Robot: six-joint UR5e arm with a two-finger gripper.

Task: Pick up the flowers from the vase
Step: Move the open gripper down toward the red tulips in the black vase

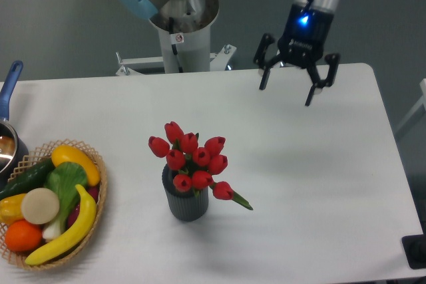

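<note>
With the flowers point(193, 157) untouched in the vase point(186, 204), the gripper point(297, 88) hangs wide and empty well apart, so the approach comes first, down over the stems.

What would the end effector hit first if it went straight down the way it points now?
Probably bare table. The open end effector points down over the far right side, well clear of the flowers and vase; depth is uncertain.

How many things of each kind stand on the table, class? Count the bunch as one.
Flowers bunch: 1
Vase: 1
Wicker basket of fruit and vegetables: 1
Pot at the left edge: 1
Total: 4
</note>
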